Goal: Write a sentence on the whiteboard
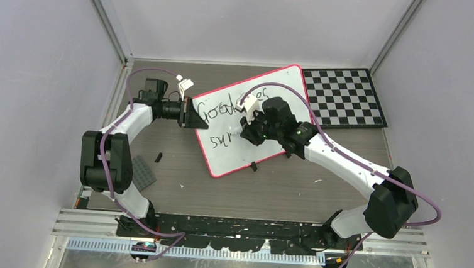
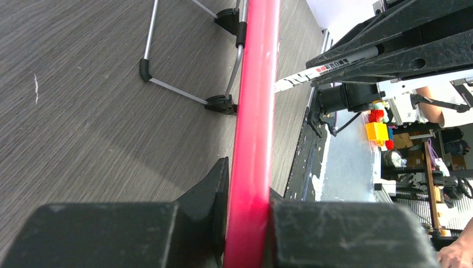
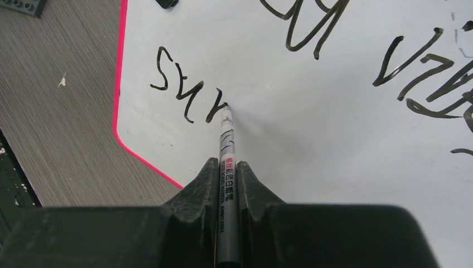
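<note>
The whiteboard [image 1: 269, 92] with a red-pink rim lies tilted at mid-table. The sentence [image 1: 218, 112] in black scrawl shows "Good" and more on the upper line and "sur" [image 3: 184, 92] on the lower. My left gripper [image 1: 188, 113] is shut on the whiteboard's left rim [image 2: 254, 139], which runs edge-on between its jaws. My right gripper [image 1: 247, 131] is shut on a grey whiteboard marker [image 3: 227, 167]. The marker's tip touches the board at the end of the "r". The marker also shows in the left wrist view [image 2: 329, 67].
A black-and-white checkerboard mat [image 1: 344, 97] lies at the back right, next to the board. A dark grey plate [image 1: 143, 173] and a small black piece [image 1: 158, 157] lie on the table at the left. A small black clip [image 1: 254, 167] sits at the board's near edge.
</note>
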Action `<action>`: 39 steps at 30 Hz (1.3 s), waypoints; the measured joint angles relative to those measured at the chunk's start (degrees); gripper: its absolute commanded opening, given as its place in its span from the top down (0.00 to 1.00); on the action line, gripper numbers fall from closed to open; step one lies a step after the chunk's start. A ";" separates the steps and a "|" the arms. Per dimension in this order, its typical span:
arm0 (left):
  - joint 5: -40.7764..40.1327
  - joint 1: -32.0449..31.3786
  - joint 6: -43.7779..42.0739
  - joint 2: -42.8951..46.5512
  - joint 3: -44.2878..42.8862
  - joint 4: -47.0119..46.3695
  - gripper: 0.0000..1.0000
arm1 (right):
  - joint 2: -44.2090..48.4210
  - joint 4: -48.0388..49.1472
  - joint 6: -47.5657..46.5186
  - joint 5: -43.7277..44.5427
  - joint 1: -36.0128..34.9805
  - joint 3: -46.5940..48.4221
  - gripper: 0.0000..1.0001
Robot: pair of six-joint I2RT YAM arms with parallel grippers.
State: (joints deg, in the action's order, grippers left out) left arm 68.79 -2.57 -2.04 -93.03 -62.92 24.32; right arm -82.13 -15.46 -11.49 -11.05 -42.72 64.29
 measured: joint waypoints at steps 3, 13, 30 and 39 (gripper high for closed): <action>0.00 0.00 0.00 -0.24 -0.20 0.11 1.00 | 0.00 0.00 0.00 -0.02 0.31 -0.04 1.00; 0.04 0.00 -0.28 -0.72 -0.55 0.26 1.00 | 0.74 1.07 -0.22 -0.02 0.48 -2.19 1.00; 0.28 0.04 -1.42 -0.72 -0.55 0.63 1.00 | 1.70 -0.46 0.07 -0.28 0.46 -4.28 1.00; 0.28 0.07 -1.44 -0.72 -0.57 0.68 1.00 | 0.33 -0.52 0.85 -0.57 0.42 -1.81 1.00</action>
State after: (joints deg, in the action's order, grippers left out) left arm 69.08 -2.50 -3.49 -93.76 -63.48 24.99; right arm -81.80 -15.99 -10.63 -11.62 -42.30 62.48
